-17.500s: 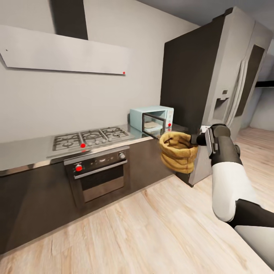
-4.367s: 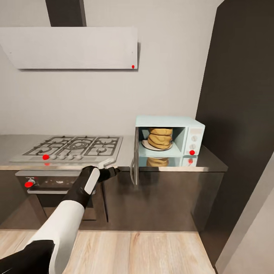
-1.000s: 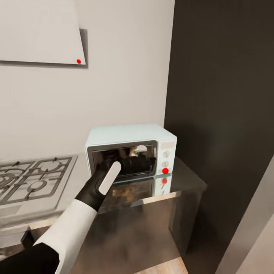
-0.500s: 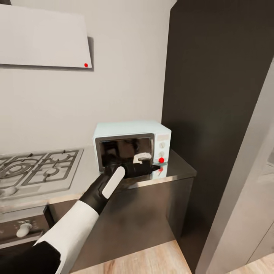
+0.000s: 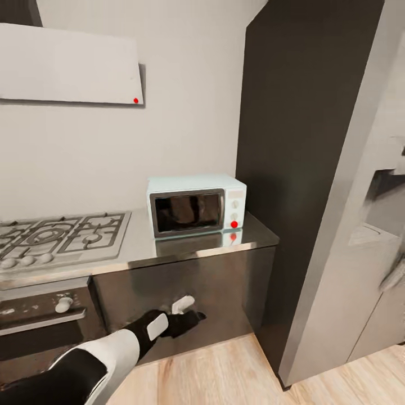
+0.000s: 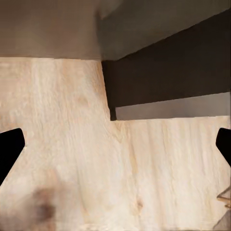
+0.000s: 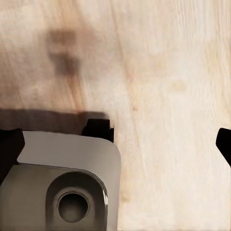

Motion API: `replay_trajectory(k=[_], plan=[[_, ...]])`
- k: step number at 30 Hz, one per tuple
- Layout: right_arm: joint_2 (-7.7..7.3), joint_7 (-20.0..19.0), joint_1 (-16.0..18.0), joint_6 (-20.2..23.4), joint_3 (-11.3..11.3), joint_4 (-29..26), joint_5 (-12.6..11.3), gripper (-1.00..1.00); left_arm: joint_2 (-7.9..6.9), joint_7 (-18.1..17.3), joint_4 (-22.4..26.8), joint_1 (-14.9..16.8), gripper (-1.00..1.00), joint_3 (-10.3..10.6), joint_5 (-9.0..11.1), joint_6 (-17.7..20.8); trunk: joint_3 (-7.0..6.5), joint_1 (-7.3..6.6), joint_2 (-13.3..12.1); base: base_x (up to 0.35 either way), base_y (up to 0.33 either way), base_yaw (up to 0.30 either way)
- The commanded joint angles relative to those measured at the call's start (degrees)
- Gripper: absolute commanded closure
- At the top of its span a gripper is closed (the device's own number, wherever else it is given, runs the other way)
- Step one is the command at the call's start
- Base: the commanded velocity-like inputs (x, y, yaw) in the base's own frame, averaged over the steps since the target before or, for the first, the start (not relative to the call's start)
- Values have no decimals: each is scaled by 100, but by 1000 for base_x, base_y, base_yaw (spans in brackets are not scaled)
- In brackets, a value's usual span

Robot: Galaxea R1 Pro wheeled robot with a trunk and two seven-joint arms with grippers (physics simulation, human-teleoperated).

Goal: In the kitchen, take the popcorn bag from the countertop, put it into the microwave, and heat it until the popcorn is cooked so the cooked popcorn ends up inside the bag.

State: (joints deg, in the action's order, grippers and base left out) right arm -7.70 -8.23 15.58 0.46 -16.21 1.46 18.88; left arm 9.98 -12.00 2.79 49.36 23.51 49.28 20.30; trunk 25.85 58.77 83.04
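Microwave point(image 5: 196, 205) is seen door-shut at frame centre on countertop point(image 5: 135, 250); left gripper point(image 5: 194, 318) is held low, fingers spread, nothing pinched

The small pale mint-blue box microwave point(image 5: 196, 205), its dark glass door shut and a red dot glowing on its white two-knob panel, is sitting upright at the right end of the thin grey brushed-metal worktop point(image 5: 140, 250).
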Motion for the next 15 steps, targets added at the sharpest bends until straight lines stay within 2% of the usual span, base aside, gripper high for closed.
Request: replay_trajectory(k=[1,4,5,9,11,13,15], plan=[[-2,-13,6,2,-49,11,46,-100,1,-11,-135,-262,-100,22,48,-176,5,-4,4,-345,0,0],[-3,-12,6,-2,-53,12,46,-100,-29,92,-251,-1167,-100,23,31,-501,5,-4,4,-345,0,0],[-5,-12,6,-2,-54,11,46,-100,-143,126,-260,-1509,-100,22,30,-564,5,-4,4,-345,0,0],[-10,-12,6,-3,-50,11,46,-100,-759,248,-271,-2751,-100,22,68,-773,5,-4,4,-346,0,0],[-7,-16,6,-3,-49,8,51,-100,-874,343,-277,-3103,-100,22,83,-952,5,-4,4,-346,0,0],[-6,-17,6,7,-55,5,48,-100,-952,884,-279,-3243,-100,22,88,-1147,5,-4,4,-320,0,0],[6,-11,6,8,-56,4,46,-100,-1021,1499,-285,-3295,-100,22,101,-1655,5,-4,4,-128,0,93]])
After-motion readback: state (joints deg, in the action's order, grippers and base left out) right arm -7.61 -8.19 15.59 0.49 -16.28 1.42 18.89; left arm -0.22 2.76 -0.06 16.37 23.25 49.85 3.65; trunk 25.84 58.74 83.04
